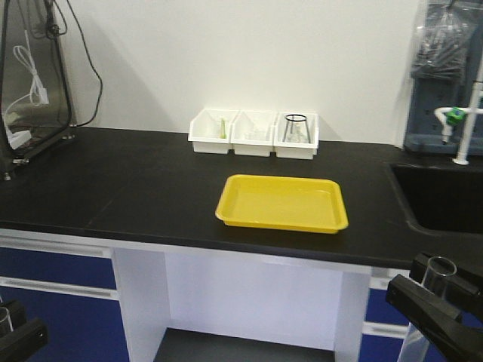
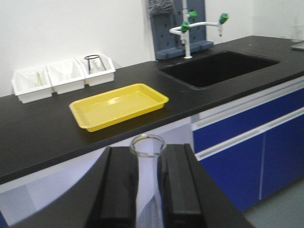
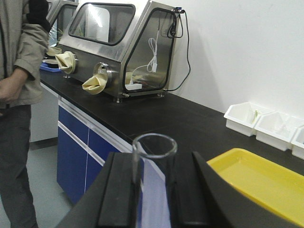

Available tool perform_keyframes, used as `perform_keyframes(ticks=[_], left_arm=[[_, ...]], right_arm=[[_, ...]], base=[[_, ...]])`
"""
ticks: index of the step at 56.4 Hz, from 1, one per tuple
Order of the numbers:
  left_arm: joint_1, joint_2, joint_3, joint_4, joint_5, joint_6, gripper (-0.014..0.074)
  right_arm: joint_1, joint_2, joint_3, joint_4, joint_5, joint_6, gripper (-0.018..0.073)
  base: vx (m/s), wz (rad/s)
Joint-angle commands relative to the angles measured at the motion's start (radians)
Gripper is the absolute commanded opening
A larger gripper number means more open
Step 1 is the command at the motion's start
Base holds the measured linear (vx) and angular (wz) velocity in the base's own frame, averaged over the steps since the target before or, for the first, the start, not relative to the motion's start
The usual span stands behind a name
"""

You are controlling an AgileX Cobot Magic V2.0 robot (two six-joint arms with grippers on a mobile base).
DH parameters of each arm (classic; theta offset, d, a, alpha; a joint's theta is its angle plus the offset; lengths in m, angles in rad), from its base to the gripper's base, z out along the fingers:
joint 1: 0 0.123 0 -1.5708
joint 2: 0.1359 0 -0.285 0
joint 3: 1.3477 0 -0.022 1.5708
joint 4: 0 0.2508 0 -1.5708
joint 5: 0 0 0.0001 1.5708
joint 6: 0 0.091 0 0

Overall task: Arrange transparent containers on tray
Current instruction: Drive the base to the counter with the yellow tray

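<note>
Two tubes are held upright: one tube (image 2: 148, 194) is clamped in the left tool (image 2: 147, 154), the other tube (image 3: 153, 199) in the right tool (image 3: 154, 161). Both are seen in front of the surface (image 1: 136, 188), well apart from the tray (image 1: 281, 202).

Grips a test tube (image 2: 148, 190) between the black fingers (image 2: 118, 190) of the left gripper (image 2: 148, 153), grips a second tube (image 3: 153, 199) likewise in the right gripper (image 3: 154, 159), both low at the front view's bottom corners, rims clear of the fingertips.
</note>
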Motion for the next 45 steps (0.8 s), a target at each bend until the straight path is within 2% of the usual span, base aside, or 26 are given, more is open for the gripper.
perform_keyframes(ticks=[1,17,45], left_arm=[[-0.004,0.001,-0.029,-0.032,0.004,-0.008,-0.0001],[-0.004,0.001,-0.029,-0.032,0.004,-0.008,-0.0001],[-0.004,0.001,-0.029,-0.032,0.005,-0.008,-0.0001]], right_arm=[[0.000,-0.004,-0.030,0.025,-0.014,-0.004,-0.0011],[0.000,-0.004,-0.030,0.025,-0.014,-0.005,-0.0011],[0.000,-0.004,-0.030,0.025,-0.014,-0.004,-0.0011]], base=[[0.35,0.22],[0.39,0.05],[0.44,-0.15]])
